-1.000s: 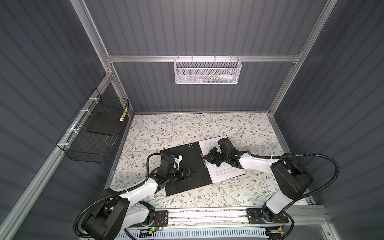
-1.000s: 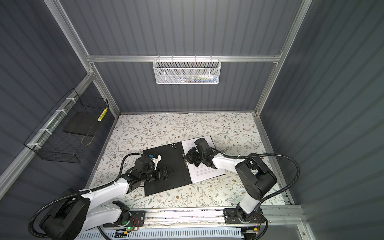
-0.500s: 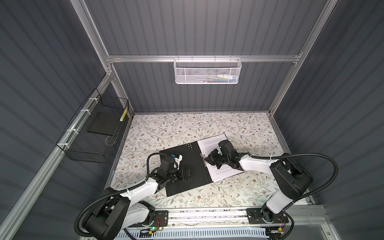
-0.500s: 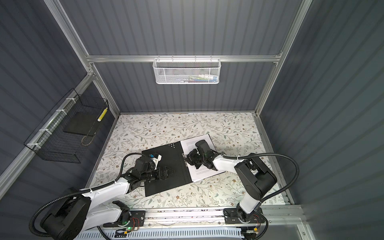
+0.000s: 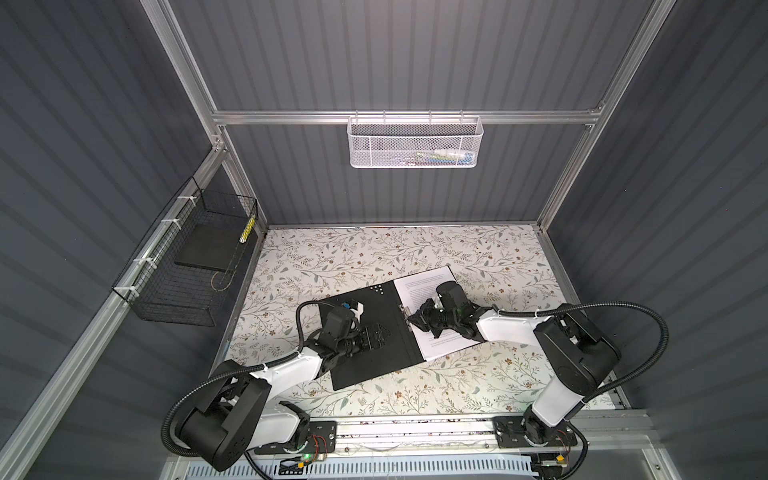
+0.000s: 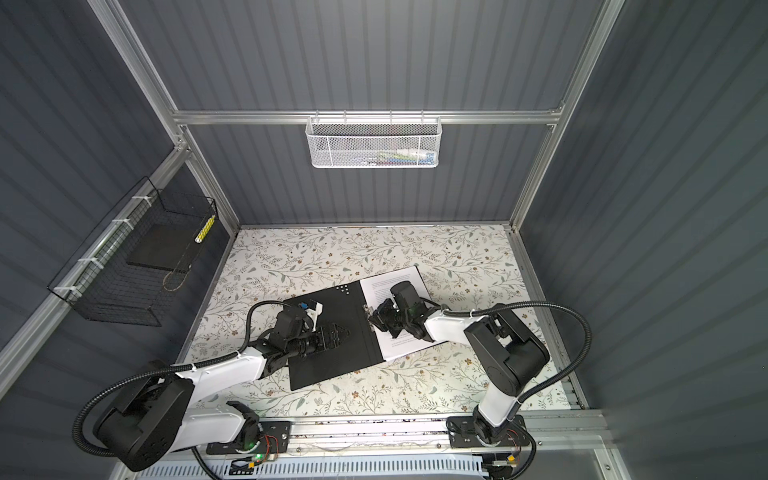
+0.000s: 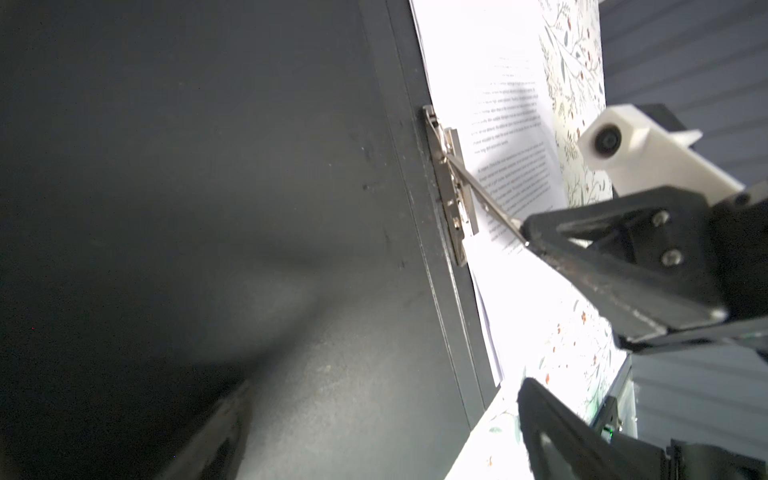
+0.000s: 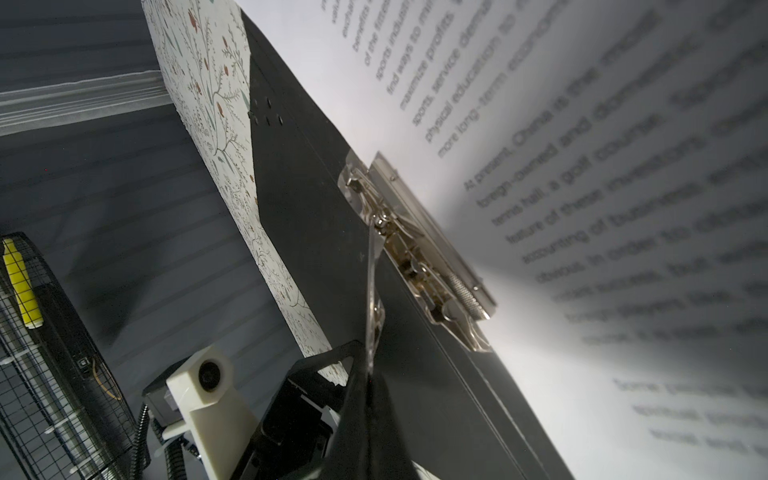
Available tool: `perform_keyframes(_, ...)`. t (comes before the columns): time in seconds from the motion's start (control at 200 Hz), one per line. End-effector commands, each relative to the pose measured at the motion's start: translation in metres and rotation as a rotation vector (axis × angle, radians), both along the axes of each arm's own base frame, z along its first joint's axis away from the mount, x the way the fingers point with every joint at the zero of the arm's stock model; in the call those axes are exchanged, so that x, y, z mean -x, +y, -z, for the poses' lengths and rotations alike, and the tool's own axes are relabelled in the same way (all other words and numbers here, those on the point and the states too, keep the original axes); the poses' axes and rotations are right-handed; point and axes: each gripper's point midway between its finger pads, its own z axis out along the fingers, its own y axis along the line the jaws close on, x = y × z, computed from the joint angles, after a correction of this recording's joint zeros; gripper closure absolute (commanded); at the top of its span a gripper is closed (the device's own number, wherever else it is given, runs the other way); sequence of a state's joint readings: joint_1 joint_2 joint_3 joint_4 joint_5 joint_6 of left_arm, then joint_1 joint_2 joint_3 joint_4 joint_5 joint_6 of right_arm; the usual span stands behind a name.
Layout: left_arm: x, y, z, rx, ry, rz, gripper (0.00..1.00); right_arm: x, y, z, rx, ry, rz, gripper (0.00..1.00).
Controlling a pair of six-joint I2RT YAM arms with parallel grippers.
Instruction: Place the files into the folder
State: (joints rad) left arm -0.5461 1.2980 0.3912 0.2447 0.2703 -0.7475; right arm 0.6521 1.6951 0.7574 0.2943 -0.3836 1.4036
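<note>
now | right claw [image 8: 369,370] pinching clip lever [image 8: 371,282] | left claw [image 5: 384,333] wide, low over folder [image 5: 365,365] | files [image 5: 419,286] edge beside clip lever

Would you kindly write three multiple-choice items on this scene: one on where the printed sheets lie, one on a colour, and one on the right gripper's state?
1. The printed sheets lie:
A. in the open black folder, on the half nearer the right arm
B. stacked beneath the folder
C. rolled up and standing on end

2. The marker in the black wire basket is:
A. red
B. yellow
C. blue

3. The right gripper is:
A. open above the sheets
B. shut on a sheet's corner
C. shut on the clip lever

Answers:
1. A: in both top views, white pages cover that half of the folder.
2. B: the right wrist view shows it bright yellow.
3. C: in both wrist views, its fingertips meet around the thin metal lever.
</note>
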Motion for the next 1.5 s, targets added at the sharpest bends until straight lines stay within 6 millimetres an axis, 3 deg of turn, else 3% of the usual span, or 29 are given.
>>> perform_keyframes(0.0, 0.032, 0.039, 0.057, -0.159, 0.205, -0.11, 0.0, 0.014, -0.031, 0.04, 0.16, 0.016, 0.012, 1.0)
perform_keyframes(0.595, 0.035, 0.052, 0.062, -0.233, 0.237, -0.145, 0.0, 0.045, -0.08, 0.119, 0.38, 0.048, 0.01, 1.0)
perform_keyframes(0.996, 0.034, 0.054, 0.062, -0.261, 0.237, -0.138, 0.0, 0.056, -0.112, 0.135, 0.537, 0.073, 0.04, 1.0)
perform_keyframes(1.496, 0.034, 0.049, 0.063, -0.25, 0.235, -0.111, 0.0, 0.07, -0.119, 0.163, 0.598, 0.139, 0.015, 1.0)
